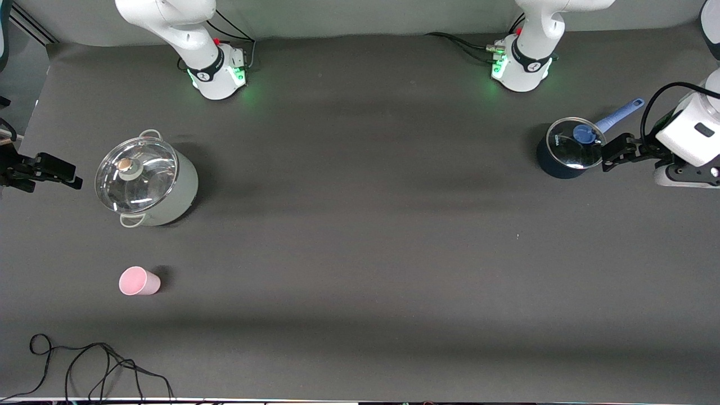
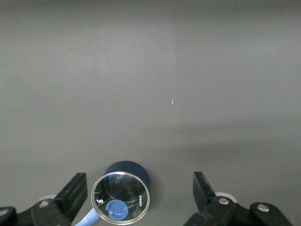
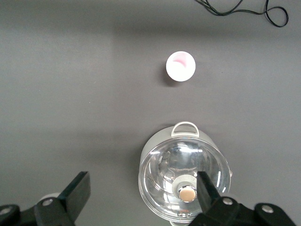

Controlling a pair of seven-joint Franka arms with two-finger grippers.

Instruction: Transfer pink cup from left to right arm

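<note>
I see the small pink plastic cup (image 1: pixel 139 281) standing on the bench at the right arm's end, nearer the camera than the lidded steel pot (image 1: pixel 145 180), while both the left hand (image 1: pixel 610 153) and the right hand (image 1: pixel 59 171) hang spread wide, gripping nothing; this fits either handover done or pending.

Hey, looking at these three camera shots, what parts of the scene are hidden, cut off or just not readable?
- Left claw: in the front view the arm is cut by the picture's edge.
- Right claw: its arm runs off the front view's edge.
- Big pot: contents unclear under the reflective glass lid in both views showing it.
- Pink cup: whether anything is inside is not clear.
- Small blue pan: cut by the left wrist view's edge; lid lettering too small.
</note>
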